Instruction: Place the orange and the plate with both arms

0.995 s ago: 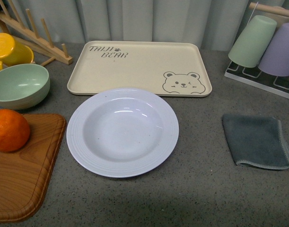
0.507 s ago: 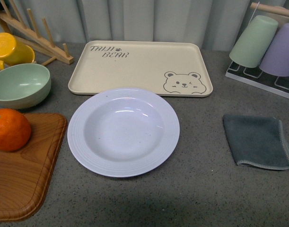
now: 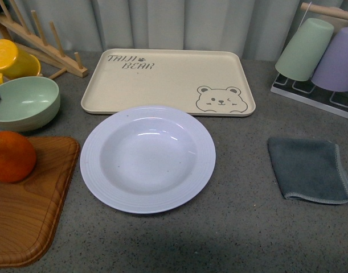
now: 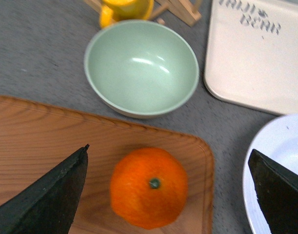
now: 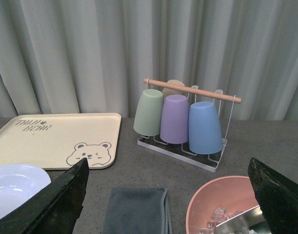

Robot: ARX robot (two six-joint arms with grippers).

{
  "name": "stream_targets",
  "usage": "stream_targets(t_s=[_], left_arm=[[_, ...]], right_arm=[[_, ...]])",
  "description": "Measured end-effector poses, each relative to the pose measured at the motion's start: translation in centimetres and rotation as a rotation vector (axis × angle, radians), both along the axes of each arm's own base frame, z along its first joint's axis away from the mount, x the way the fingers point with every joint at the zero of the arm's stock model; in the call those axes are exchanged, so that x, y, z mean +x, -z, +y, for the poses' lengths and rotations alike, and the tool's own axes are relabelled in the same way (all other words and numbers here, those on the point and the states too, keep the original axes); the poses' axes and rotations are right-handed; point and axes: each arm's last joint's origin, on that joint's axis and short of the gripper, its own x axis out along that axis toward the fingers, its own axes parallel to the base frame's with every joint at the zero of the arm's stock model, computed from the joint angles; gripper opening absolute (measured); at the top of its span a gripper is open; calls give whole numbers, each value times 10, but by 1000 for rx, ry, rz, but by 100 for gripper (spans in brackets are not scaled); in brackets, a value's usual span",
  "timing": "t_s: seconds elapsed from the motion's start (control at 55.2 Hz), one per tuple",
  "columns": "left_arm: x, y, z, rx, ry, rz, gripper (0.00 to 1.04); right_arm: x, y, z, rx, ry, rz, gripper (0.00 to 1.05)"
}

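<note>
Orange [image 3: 11,156] on board [image 3: 25,227], lower left of front view, plate [image 3: 147,159] centre; left gripper [image 4: 168,150], right gripper [image 5: 168,161] both wide apart.

Plate [image 3: 147,159] sits centre, empty, just in front of bear tray [image 3: 168,79]. Orange [image 3: 12,157] at L on wooden board [image 3: 25,222], apart from plate. Green bowl [image 3: 24,102] behind board, yellow cup [image 3: 11,58] beyond it. Grey cloth [image 3: 310,169] at R; upturned cups [image 3: 319,51] back R.

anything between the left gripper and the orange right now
Nothing visible. The left gripper, jaws open, faces the orange on the wooden board with only open space between. The mint-green bowl sits beyond the orange, apart.
</note>
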Motion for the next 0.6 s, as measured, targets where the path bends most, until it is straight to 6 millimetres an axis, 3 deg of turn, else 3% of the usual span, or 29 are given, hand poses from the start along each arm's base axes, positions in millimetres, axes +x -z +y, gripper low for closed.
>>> stream_targets(t_s=[0.199, 0.597], left_arm=[[10, 12, -4, -5, 33, 69, 98], [8, 32, -6, 3, 79, 204, 98]], right_arm=[[0, 0, 0, 0, 0, 0, 95], [0, 0, 0, 0, 0, 0, 95]])
